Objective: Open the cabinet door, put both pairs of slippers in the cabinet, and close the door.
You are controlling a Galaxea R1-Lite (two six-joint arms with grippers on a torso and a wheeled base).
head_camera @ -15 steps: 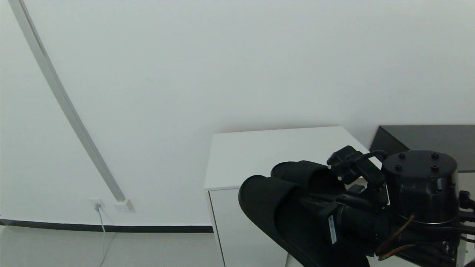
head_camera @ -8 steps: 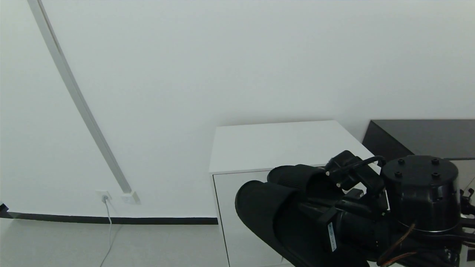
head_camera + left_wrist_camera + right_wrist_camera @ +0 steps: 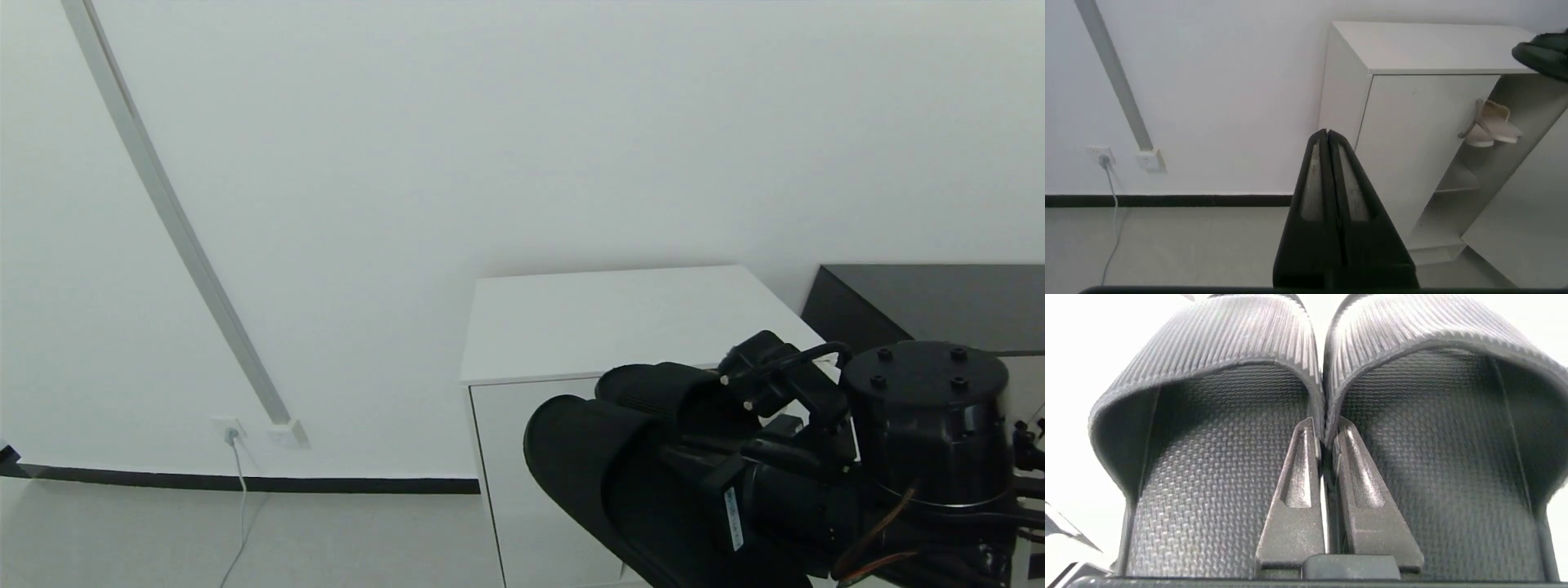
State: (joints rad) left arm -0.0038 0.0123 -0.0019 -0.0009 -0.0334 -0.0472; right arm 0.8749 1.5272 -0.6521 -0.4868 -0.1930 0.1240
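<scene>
A pair of black ribbed slippers (image 3: 600, 461) hangs in front of the white cabinet (image 3: 620, 322), level with its top edge. My right gripper (image 3: 1325, 429) is shut on the two slippers' inner side walls, pinching them together, toes (image 3: 1233, 343) pointing away from the wrist. The cabinet (image 3: 1413, 49) stands open on one side in the left wrist view. A beige pair of slippers (image 3: 1490, 124) lies on a shelf inside. My left gripper (image 3: 1328, 147) is shut and empty, held low, well short of the cabinet.
A white wall stands behind the cabinet, with a grey cable duct (image 3: 163, 212) running down to a socket (image 3: 229, 429) and cord. A dark surface (image 3: 939, 302) lies right of the cabinet. Bare floor (image 3: 1167, 245) stretches to the cabinet's left.
The head camera shifted a little, so the cabinet now sits slightly higher in the picture. The right arm still holds the black slippers in much the same pose.
</scene>
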